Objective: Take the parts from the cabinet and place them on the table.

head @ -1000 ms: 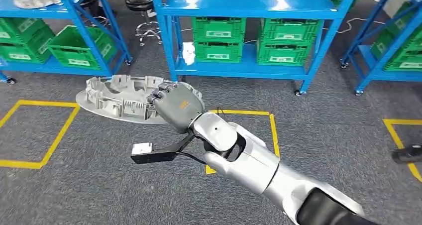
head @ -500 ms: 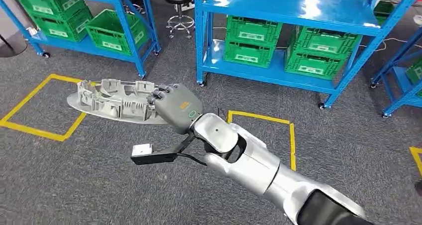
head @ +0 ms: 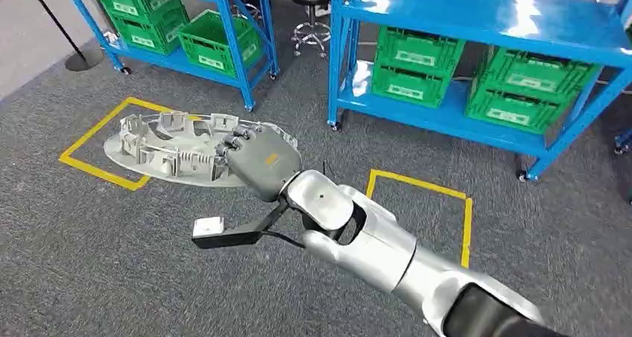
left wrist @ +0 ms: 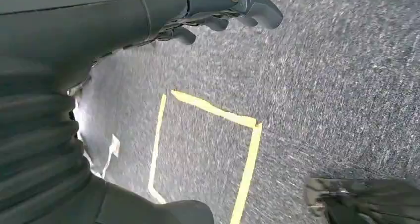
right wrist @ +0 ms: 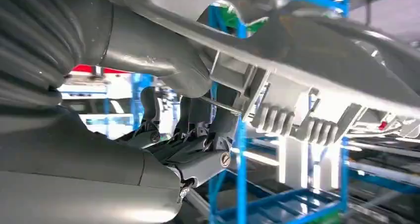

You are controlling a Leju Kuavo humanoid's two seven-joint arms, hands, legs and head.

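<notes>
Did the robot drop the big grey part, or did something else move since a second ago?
Nothing was dropped. The right hand still grips the big grey part the same way. The whole view has swung: the blue shelves and yellow floor squares slid rightwards because the robot turned, not because they moved. The left hand hangs over the carpet.

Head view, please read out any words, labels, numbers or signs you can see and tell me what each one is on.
No text here can be read.
Green crates: each has a white label on its front, too small to read.
Right hand: a small orange mark on its back, too blurred to read.
Grey part held by that hand: no visible lettering.
Yellow floor tape: plain outlines, no words.
</notes>
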